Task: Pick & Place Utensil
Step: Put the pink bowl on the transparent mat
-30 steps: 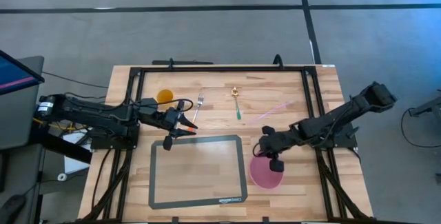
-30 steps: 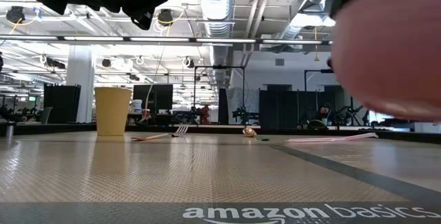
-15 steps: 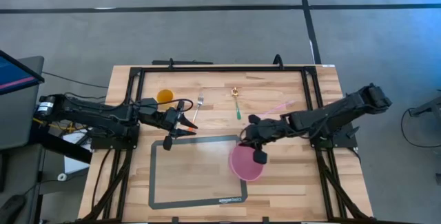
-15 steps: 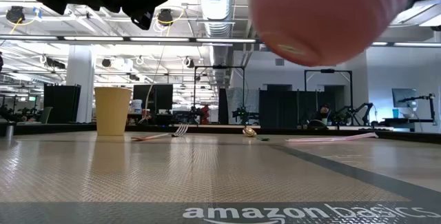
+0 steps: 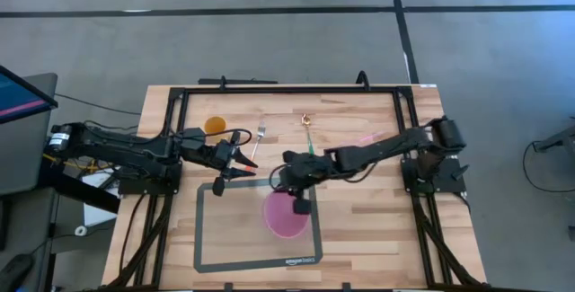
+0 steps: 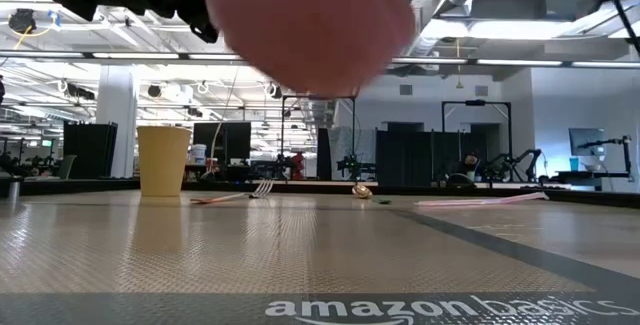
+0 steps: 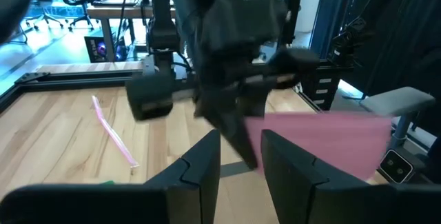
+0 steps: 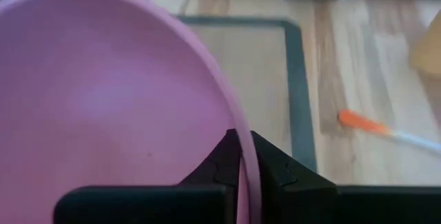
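Observation:
My right gripper (image 5: 300, 204) is shut on a pink plate (image 5: 286, 218), held in the air over the right part of the grey-edged mat (image 5: 199, 231). The plate also shows in the low view (image 6: 310, 25) and the left wrist view (image 7: 324, 141). My left gripper (image 5: 231, 177) hovers open and empty at the mat's far left corner, beside a fork with an orange handle (image 5: 258, 141) that lies flat on the table. A green-handled spoon (image 5: 308, 137) and a thin pink utensil (image 5: 359, 141) lie on the wood beyond the mat. My right gripper pinches the plate's rim (image 8: 238, 131) between its two fingers, one on the inner face and one on the outer. The plate is lifted clear of the mat and reaches out from the gripper toward the table's near edge.
A yellow cup (image 5: 215, 125) stands at the far left of the table, beyond the fork. A black frame (image 5: 287, 90) runs round the table's far and side edges. The mat's left and middle (image 6: 320, 310) lie bare.
My right gripper has carried the pink plate toward the table's left edge, from the bare wood right of the mat to above the mat's right part. The plate has stayed lifted clear. The arm has stretched out across the table.

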You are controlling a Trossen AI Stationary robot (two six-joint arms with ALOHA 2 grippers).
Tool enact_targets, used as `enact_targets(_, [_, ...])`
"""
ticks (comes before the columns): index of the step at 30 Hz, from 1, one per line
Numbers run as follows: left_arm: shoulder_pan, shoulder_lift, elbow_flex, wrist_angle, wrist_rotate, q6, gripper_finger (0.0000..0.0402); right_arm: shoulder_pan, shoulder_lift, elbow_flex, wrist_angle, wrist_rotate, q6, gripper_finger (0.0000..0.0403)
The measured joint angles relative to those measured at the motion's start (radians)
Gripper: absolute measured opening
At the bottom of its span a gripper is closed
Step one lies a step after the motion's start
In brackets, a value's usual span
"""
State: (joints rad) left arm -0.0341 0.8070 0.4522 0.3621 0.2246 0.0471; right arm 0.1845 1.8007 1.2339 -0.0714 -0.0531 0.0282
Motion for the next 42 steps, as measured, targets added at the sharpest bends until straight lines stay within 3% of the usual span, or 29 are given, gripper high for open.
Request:
enact_targets(19, [0.0, -0.005, -0.002, 0.015, 0.0, -0.003, 0.0106, -0.005, 0.416, 0.373, 0.024, -0.084, 0.138, 0.0013])
enact_targets(37, [0.0, -0.002, -0.002, 0.013, 0.0, -0.007, 0.0106, -0.004, 0.479, 0.388, -0.011, -0.11, 0.219, 0.0014])
enact_targets(42, [0.0, -0.002, -0.002, 0.013, 0.0, -0.007, 0.0106, -0.004, 0.478, 0.388, -0.011, -0.109, 0.209, 0.0038])
